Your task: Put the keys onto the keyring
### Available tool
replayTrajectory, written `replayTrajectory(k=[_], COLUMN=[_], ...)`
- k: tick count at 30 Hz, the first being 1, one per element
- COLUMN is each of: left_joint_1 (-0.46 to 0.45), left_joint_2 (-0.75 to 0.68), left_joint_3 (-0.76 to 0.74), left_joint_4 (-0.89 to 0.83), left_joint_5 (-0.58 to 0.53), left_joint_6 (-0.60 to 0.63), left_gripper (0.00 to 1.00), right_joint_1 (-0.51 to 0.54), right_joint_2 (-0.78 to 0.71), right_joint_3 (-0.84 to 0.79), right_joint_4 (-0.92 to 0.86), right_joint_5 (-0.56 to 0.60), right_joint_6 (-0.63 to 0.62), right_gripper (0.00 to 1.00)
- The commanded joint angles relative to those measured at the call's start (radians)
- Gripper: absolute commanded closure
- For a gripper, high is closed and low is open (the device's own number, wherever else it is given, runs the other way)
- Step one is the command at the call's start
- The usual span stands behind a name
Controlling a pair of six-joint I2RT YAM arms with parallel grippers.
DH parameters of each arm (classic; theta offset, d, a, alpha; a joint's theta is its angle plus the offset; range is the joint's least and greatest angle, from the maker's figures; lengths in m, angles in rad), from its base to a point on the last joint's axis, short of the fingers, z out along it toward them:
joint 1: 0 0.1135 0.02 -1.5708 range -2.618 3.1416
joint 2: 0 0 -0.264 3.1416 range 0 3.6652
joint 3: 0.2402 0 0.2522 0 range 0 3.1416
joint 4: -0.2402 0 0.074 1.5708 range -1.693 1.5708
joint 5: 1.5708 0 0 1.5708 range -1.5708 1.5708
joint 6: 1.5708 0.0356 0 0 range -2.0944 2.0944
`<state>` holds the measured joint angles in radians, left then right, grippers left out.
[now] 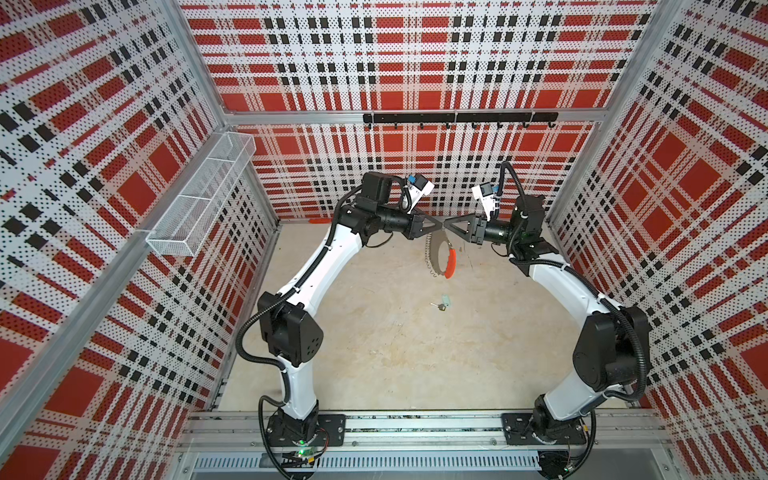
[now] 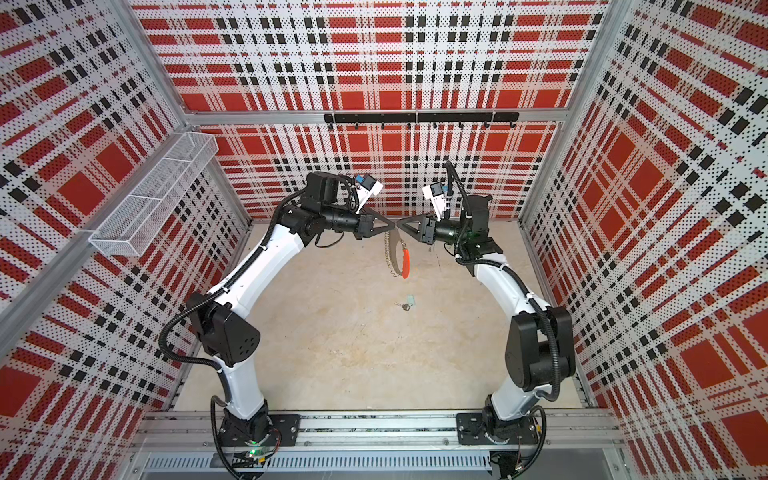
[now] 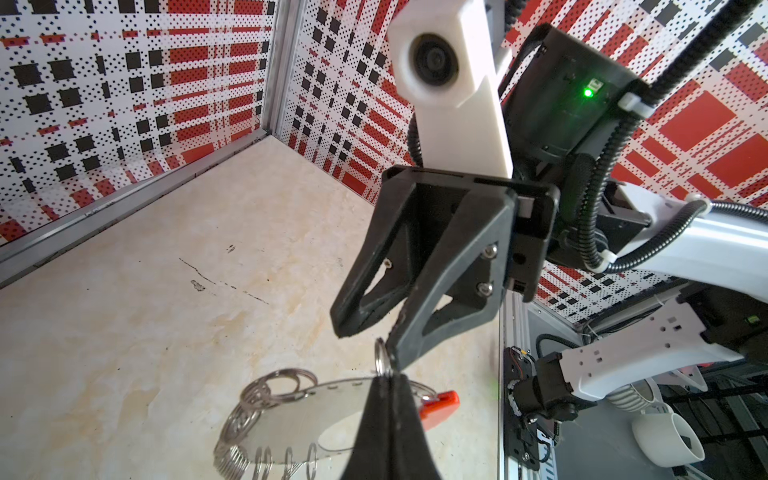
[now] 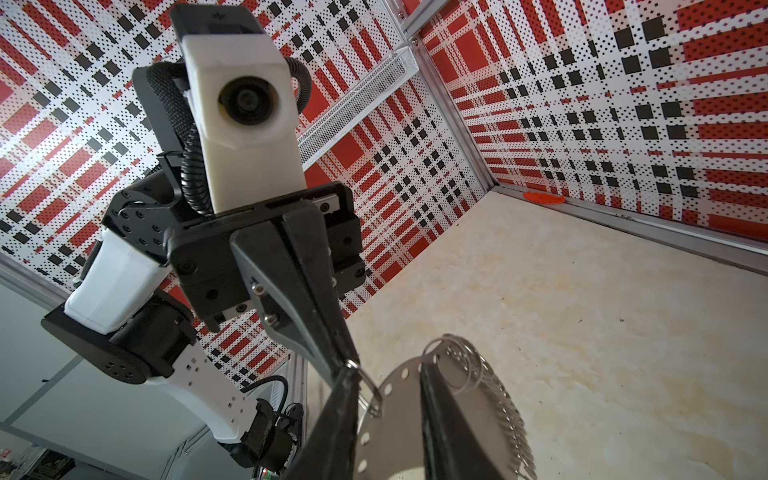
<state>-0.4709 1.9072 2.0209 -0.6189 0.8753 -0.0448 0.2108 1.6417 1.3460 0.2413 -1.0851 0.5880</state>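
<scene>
Pinches a silver wire clip (image 3: 380, 357) of the large flat grey keyring (image 3: 291, 419) with the left gripper (image 3: 388, 380), pressed together. Straddles its rim with the right gripper (image 4: 386, 370), jaws spread. Shows only in both top views the tiny silver keys with mint-green tag (image 1: 441, 304), lying on the beige table (image 1: 374, 332).

Back-centre, keyring (image 1: 436, 252) hangs above the table (image 1: 374, 353), right under the meeting tips of left gripper (image 1: 439, 225) and right gripper (image 1: 449, 227). Keys (image 1: 441, 304) lie on the table in front of it, well apart. Basket (image 1: 199, 199) on left wall. Hook rail (image 1: 459, 117) on back wall, behind both arms.
</scene>
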Motion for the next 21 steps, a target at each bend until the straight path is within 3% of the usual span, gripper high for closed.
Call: replayTrajectory(k=[1,8,17,21], left_joint_1=[-0.006,-0.009,-0.008,-0.007], left_joint_2=[0.002,0.002,0.004,0.007], left_joint_3=[0.044,0.049,0.053,0.065], left_joint_4=[0.021,0.019,0.015,0.024], left_joint_5=[0.035,0.035,0.031,-0.005], left_joint_6=[0.011,0.011,0.011,-0.007], left_gripper=[1.0,1.0,1.0,1.0], right_joint_1=[0.018,0.027,0.029,0.037], right_joint_2=[0.005,0.012,0.001,-0.017], right_joint_3=[-0.015,-0.009,-0.017,-0.074], right_joint_4=[0.018,0.027,0.041,0.193], right_joint_5=[-0.012,-0.009,0.01,0.064], right_joint_6=[-0.015,-0.009,0.003,0.129], right_gripper=[0.71,0.72,0.88,0.99])
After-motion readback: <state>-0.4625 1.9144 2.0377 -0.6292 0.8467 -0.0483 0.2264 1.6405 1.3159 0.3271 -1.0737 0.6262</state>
